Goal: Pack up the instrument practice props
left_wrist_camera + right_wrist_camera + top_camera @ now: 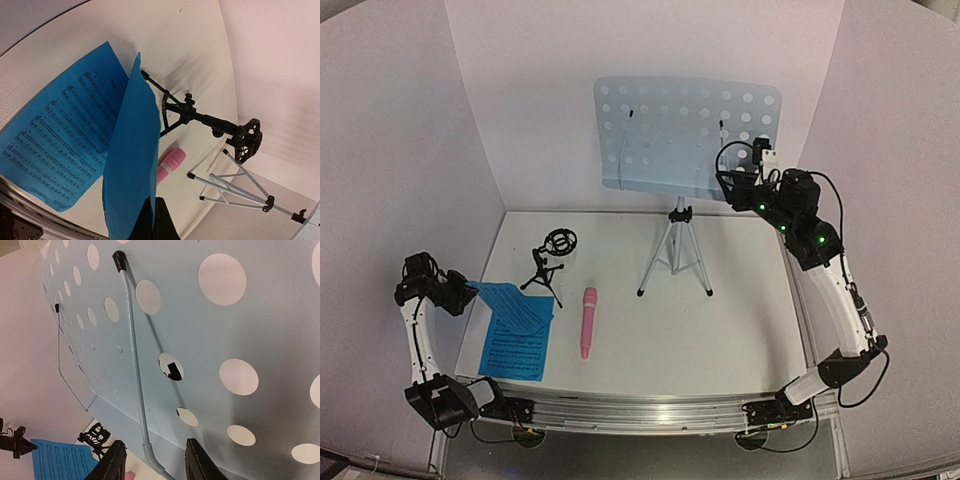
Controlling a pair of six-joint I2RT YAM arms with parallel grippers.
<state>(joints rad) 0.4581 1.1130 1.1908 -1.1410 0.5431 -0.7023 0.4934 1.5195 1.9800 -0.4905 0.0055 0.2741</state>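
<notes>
The pale-blue perforated music stand (688,136) stands on its silver tripod (675,255) at the back. My right gripper (730,188) is open at the panel's lower right corner. In the right wrist view its fingers (156,461) straddle a spring-based wire page holder (134,350) on the panel (235,325) without gripping it. My left gripper (463,292) is shut on the edge of one blue sheet-music page (130,160), lifted above another page lying flat (60,135). The pink microphone (588,322) lies next to the pages (520,325). The black tripod mic stand (552,258) stands behind them.
White walls enclose the table on the left, back and right. A metal rail (640,408) runs along the near edge between the arm bases. In the left wrist view the mic stand (200,117) and silver tripod legs (240,187) lie beyond the held page.
</notes>
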